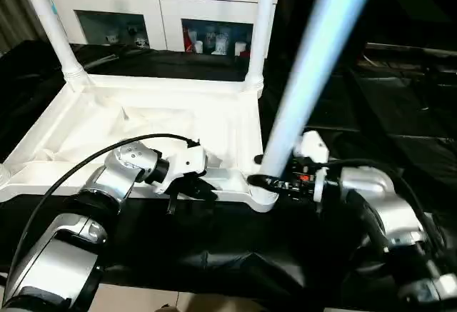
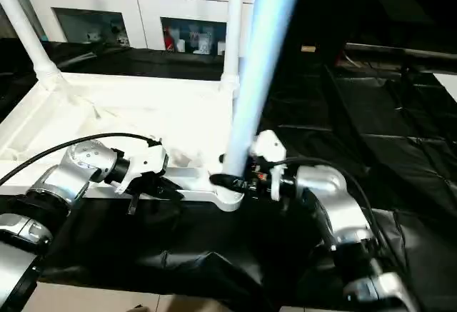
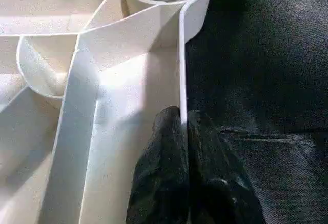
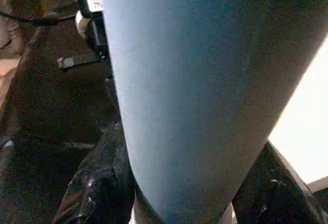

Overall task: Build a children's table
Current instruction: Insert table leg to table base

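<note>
Where the black cloth (image 1: 214, 255) hangs over the desk's near edge, a strip of pale floor (image 1: 136, 299) shows just below, and both silver forearms reach in over that edge. The left pincer (image 1: 187, 192) is pressed shut on the near rim of the table top (image 1: 143, 123), its two black fingers (image 3: 171, 178) pinching the thin white wall just beside the corner socket (image 1: 263, 199). That top lies upside down on the cloth, ribs up, taking most of the desk's left half. At the near right corner, the right pincer (image 1: 265, 182) stands closed around the base of a leg (image 1: 314, 62), a finger on either side of the tube, right at the socket; the leg leans up and to the right, crossing the view. Farther back, two more legs (image 1: 263, 26) stand upright in the far corners. To the right of the top, the cloth runs wide and bare, creased, well apart from anything white. Behind the desk sits a white cabinet (image 1: 157, 5) with glass doors and small things inside, close along the far edge.
</note>
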Robot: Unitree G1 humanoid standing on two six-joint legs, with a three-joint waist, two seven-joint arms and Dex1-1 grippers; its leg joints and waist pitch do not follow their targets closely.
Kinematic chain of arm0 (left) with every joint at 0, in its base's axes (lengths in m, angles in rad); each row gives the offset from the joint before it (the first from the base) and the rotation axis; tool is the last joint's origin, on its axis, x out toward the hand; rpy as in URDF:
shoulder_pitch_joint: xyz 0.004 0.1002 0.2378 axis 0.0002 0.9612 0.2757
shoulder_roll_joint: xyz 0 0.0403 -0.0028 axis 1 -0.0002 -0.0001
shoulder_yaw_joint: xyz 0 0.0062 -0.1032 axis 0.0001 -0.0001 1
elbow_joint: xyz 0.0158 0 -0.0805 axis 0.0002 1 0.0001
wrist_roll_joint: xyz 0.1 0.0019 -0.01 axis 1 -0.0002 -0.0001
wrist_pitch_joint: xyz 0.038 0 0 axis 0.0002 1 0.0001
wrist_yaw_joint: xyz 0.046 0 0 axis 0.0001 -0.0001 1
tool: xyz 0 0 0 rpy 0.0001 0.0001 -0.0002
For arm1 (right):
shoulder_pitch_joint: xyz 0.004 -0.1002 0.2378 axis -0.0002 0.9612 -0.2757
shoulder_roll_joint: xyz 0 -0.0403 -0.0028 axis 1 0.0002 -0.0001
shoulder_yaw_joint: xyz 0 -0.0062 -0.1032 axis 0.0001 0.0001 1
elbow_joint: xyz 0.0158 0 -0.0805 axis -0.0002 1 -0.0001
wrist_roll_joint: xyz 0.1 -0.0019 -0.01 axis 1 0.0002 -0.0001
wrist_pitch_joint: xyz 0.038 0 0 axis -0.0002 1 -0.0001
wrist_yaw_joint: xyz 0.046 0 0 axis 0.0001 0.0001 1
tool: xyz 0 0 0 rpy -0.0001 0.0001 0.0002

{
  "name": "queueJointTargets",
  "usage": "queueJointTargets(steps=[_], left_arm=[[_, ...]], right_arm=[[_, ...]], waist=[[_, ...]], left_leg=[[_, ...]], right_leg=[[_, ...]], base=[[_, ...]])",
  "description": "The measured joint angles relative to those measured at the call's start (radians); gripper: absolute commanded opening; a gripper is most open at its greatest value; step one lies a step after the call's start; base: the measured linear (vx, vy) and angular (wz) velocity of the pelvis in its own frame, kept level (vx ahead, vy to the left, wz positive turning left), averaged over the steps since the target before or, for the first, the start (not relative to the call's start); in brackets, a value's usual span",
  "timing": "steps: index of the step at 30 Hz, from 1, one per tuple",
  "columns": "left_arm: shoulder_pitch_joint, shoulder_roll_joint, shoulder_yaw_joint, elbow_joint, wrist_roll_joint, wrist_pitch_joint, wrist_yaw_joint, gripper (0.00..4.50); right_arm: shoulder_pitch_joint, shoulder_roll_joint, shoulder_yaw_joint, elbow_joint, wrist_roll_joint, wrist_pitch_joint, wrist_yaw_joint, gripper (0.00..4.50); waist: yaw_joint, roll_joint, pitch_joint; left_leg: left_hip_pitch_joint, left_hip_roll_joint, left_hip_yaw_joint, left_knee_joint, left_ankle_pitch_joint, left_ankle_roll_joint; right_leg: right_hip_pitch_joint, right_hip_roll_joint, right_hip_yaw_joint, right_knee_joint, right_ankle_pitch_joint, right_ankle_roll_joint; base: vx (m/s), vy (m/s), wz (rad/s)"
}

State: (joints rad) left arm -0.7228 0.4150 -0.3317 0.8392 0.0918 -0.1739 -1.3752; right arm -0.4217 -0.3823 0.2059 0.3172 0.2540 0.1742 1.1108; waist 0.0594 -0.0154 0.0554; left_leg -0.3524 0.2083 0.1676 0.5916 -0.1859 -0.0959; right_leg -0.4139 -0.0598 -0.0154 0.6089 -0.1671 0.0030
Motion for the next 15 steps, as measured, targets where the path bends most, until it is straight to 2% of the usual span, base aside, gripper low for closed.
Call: queueJointTargets(steps=[9,15], left_arm=[[0.015,0.011,0.000,-0.025,-0.002,0.017,-0.014,0.00],[0.020,0.016,0.000,-0.036,-0.005,0.021,-0.018,0.00]], right_arm=[[-0.043,0.003,0.011,0.072,-0.012,-0.007,0.067,1.86],[-0.046,0.007,0.011,0.083,-0.012,-0.015,0.077,1.86]], waist=[[-0.001,-0.014,-0.007],[-0.003,-0.016,-0.009]], left_leg=[[0.002,0.000,0.001,-0.004,0.000,0.000],[0.002,0.000,0.001,-0.006,0.000,0.000]], right_leg=[[0.000,0.000,0.000,0.000,-0.002,0.001],[0.000,0.000,0.000,0.000,-0.002,0.000]], base=[[0.000,0.000,0.00],[0.000,0.000,0.00]])
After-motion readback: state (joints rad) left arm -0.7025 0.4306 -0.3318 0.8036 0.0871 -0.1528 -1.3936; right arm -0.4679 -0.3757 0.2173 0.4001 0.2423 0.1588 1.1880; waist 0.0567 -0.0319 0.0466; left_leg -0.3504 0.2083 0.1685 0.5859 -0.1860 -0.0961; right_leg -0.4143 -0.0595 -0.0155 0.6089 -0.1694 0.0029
